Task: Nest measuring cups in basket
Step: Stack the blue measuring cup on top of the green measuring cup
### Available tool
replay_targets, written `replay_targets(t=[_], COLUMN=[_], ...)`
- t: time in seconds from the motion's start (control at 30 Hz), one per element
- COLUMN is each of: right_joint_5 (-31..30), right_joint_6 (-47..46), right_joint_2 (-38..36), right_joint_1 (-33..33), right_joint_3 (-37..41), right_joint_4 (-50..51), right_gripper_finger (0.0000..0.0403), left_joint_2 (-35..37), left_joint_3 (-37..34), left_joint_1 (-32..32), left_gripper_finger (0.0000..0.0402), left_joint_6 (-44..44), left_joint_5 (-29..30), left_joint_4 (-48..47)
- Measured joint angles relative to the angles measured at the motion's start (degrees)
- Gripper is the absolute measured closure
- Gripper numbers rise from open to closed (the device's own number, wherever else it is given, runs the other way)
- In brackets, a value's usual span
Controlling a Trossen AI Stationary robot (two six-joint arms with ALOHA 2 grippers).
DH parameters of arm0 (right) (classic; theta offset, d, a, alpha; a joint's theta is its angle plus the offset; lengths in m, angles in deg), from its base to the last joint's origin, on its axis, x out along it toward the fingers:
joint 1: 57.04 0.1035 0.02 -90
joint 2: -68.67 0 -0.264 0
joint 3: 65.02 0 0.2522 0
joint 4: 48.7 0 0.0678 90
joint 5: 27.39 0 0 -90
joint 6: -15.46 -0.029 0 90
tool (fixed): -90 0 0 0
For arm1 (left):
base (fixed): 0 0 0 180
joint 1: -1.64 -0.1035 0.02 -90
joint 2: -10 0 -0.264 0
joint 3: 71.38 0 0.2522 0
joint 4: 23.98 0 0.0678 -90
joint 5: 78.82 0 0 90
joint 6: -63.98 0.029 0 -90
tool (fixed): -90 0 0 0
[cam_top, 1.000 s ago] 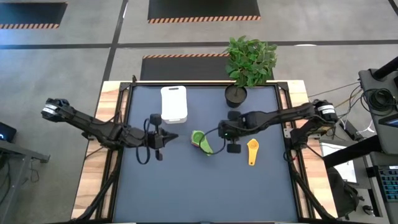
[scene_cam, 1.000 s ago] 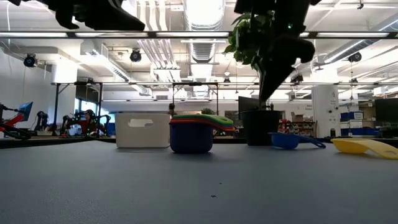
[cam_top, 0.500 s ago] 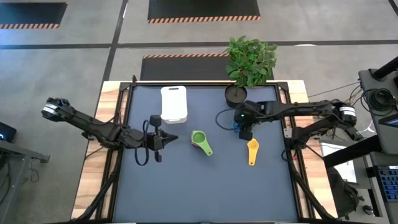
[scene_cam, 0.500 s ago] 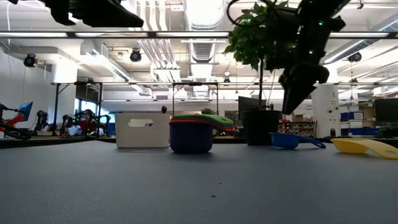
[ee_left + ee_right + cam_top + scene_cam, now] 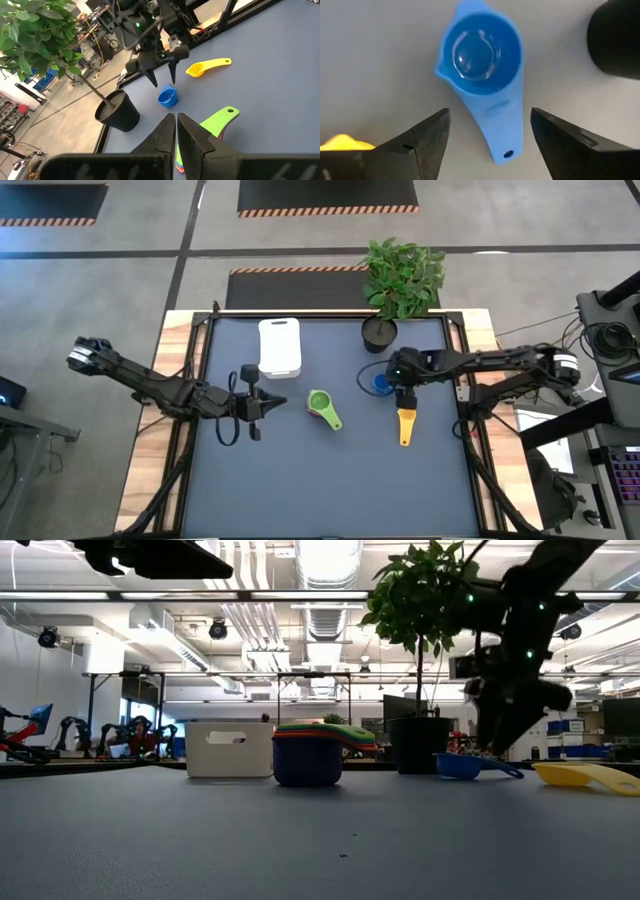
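Dark tabletop point(image 5: 300, 470) carries the blue measuring cup point(image 5: 481, 65), over whose handle the empty right gripper point(image 5: 490, 137) hovers, fingers spread wide.

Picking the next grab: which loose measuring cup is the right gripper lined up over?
The blue cup, beside the plant pot. The right gripper hangs above it, jaws open astride its handle; the yellow cup lies off to the side.
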State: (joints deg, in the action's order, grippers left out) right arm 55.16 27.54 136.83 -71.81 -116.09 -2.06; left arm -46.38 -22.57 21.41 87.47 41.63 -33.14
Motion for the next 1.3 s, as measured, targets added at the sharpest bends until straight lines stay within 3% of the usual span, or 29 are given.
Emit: replay_targets(t=[0.23,0.37,0.6,0.93,1.3], right_joint_5=[0.3,4.8,4.6,4.6,6.3], right_joint_6=[2.1,2.1,3.3,6.9,4.7], right_joint_2=[0.3,0.3,0.8,11.1,10.3], right_joint_1=[-3.9,-5.5,-6.2,-6.3,-6.3], right_joint_3=[2.1,2.1,3.4,2.0,-0.4], right_joint_4=[-4.7,-5.0,-8.7,-11.0,-8.0], right_gripper_finger=[0.0135,0.0135,0.0135,0.0137,0.0206], left_joint_2=[0.0,0.0,0.0,0.0,0.0], left_joint_3=[0.0,0.0,0.0,0.0,0.0], left_joint_1=[-0.1,-0.1,-0.1,-0.1,-0.1], left_gripper_finger=[0.0402,0.0402,0.0402,0.0402,0.0402], left_joint_6=[0.0,0.0,0.4,1.1,1.1], left_joint_5=[0.0,0.0,0.0,0.0,0.0], left_joint_4=[0.1,0.1,0.1,0.1,0.1])
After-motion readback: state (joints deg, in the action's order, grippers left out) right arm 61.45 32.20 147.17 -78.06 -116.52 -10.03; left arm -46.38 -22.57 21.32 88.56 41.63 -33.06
